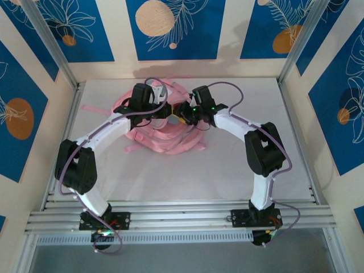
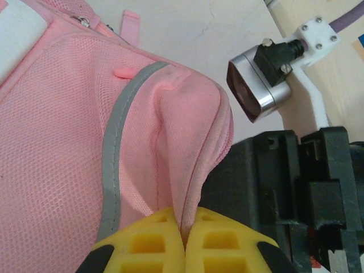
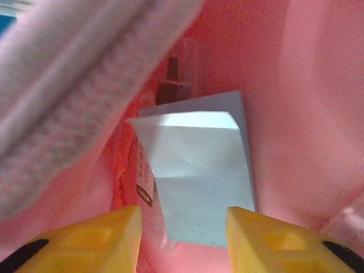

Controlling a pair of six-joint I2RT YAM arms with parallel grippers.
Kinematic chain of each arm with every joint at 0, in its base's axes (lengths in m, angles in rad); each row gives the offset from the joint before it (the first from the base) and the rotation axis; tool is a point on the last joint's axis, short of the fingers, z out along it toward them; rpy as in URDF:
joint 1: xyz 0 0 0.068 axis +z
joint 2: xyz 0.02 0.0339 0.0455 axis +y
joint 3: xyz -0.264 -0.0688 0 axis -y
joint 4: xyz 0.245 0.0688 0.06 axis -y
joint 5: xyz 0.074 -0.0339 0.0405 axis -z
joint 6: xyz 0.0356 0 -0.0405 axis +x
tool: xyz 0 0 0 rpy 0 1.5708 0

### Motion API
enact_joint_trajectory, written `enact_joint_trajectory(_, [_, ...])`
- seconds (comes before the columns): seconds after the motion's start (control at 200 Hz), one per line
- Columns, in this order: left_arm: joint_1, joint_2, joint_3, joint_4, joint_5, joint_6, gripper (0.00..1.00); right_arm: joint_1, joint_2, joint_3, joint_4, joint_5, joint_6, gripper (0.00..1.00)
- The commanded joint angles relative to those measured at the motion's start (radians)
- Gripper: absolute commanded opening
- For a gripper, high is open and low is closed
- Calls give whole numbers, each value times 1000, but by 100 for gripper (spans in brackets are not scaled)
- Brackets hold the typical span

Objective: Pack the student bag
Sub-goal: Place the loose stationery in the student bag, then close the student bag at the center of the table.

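Where the two arms meet, toward the far middle of the white desk (image 1: 239,170), lies the student bag (image 1: 165,142), a slumped pink heap with its straps (image 1: 176,149) spilling toward the near side and one strap (image 1: 92,107) trailing out to the left. Walls (image 1: 170,28) of blue leaf-print panels and cream strips close the desk in on three sides. Aluminium rails (image 1: 182,216) run along its near edge and up both flanks. Bare desk surface lies open on the right and across the near half, while on the far side the bag lies near the back wall.

At the bag's top, the left claw (image 2: 185,242) has its yellow fingertips pressed together on a raised fold of the bag's pink fabric (image 2: 182,148), beside a grey trim band (image 2: 114,153). Just to its right sit the black body (image 2: 273,187) and silver camera (image 2: 253,85) of the other arm.

Inside the bag's pink lining (image 3: 307,85), the right claw (image 3: 183,230) has its jaws partly apart. A pale blue sheet (image 3: 199,176) stands just beyond the gap, and whether either finger touches it cannot be told.
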Motion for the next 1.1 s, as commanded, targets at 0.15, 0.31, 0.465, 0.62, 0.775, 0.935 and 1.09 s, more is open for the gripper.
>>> enact_joint_trajectory(0.15, [-27,-18,28,94,104,-49,0,27,91,84,91,-84,17,37])
enact_joint_trajectory(0.31, [-26,-11,28,99,108,-56,0,0,14,18,108,-111,5,38])
enact_joint_trajectory(0.465, [-26,-9,34,78,76,-54,20,-23,-122,-83,33,-115,-73,43])
enact_joint_trajectory(0.62, [-18,-40,11,70,55,-50,61,-13,-264,-181,-120,-26,-161,57])
enact_joint_trajectory(0.775, [-2,-105,-64,76,5,-41,71,22,-345,-238,-238,100,-174,71])
enact_joint_trajectory(0.935, [42,-177,-186,74,-63,-37,77,130,-333,-225,-240,196,-117,73])
enact_joint_trajectory(1.09, [74,-233,-301,40,-94,-3,71,205,-254,-114,-282,276,-112,76])
